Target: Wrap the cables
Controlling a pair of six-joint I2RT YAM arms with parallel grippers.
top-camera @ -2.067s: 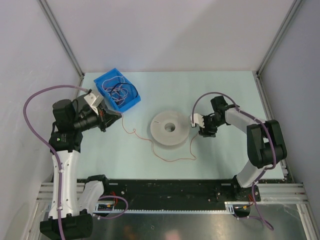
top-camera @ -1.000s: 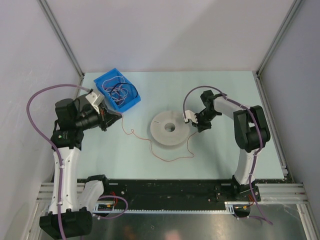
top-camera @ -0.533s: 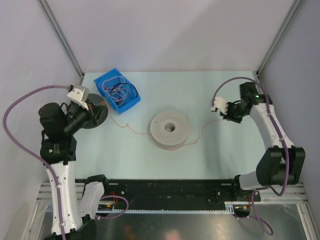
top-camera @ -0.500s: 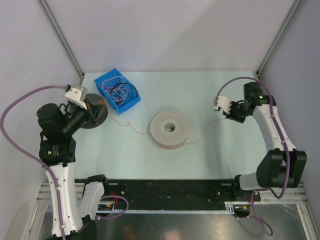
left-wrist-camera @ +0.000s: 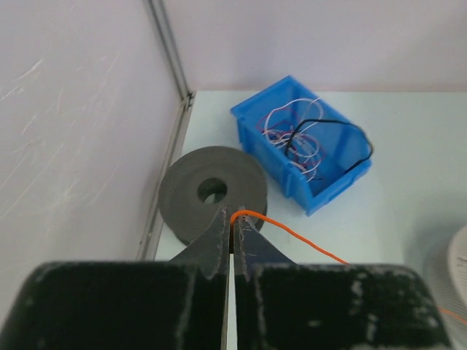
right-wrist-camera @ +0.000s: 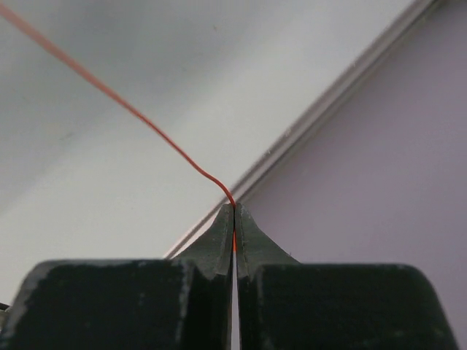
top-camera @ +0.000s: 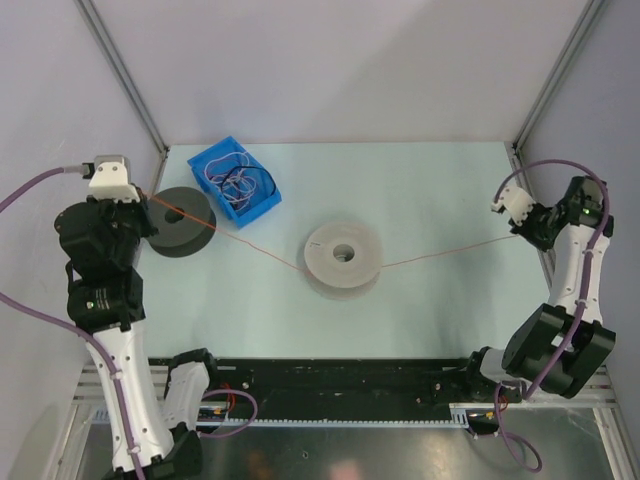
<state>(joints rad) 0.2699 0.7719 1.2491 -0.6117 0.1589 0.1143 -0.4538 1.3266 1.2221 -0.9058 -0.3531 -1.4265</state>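
Note:
A thin orange cable (top-camera: 440, 253) is stretched taut across the table, passing round the front of the white spool (top-camera: 343, 255) in the middle. At the far left, my left gripper (top-camera: 144, 200) is shut on one end of the cable (left-wrist-camera: 292, 237), above the dark grey spool (top-camera: 183, 220). The left wrist view shows its tips (left-wrist-camera: 233, 215) pinching the cable over that grey spool (left-wrist-camera: 211, 193). My right gripper (top-camera: 519, 233) is shut on the other end, near the table's right edge. Its tips (right-wrist-camera: 233, 209) clamp the cable (right-wrist-camera: 131, 109).
A blue bin (top-camera: 235, 178) holding several loose cables stands at the back left, just right of the grey spool; it also shows in the left wrist view as the blue bin (left-wrist-camera: 303, 149). Metal frame posts and walls border the table; the right rail (right-wrist-camera: 328, 102) is close to my right gripper.
Both grippers have moved outward, left toward the left wall, right toward the right edge. The slack, curly cable is now pulled straight round the white spool.

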